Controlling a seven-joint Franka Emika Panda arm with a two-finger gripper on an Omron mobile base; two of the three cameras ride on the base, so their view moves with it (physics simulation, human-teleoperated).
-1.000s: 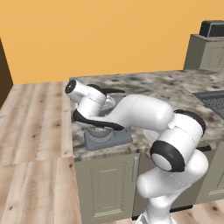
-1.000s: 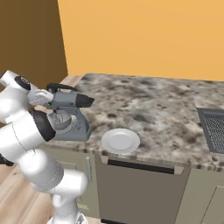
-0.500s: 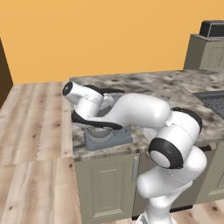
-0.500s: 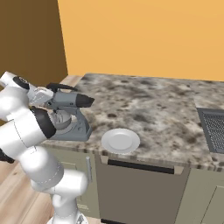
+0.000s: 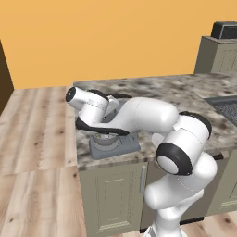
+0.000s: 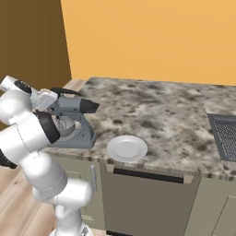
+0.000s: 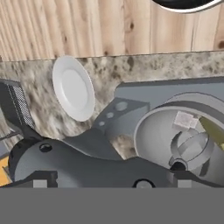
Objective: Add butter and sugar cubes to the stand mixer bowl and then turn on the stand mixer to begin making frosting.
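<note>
One plate [image 7: 73, 87] is seen beside the mixer [image 6: 73, 120], whose bowl [image 7: 175, 135] holds seemingly sugar cubes [image 7: 185, 119] and butter [image 7: 213, 131]; fingers are spread.

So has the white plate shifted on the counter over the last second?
No. In the right base view the white plate sits at the counter's front edge, just right of the stand mixer, as before.

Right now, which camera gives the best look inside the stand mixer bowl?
The hand view: it looks down into the stand mixer bowl, showing a pale cube and something yellowish inside. In the left base view the arm covers most of the bowl; in the right base view only its side shows under the mixer head, with the inside hidden.
</note>
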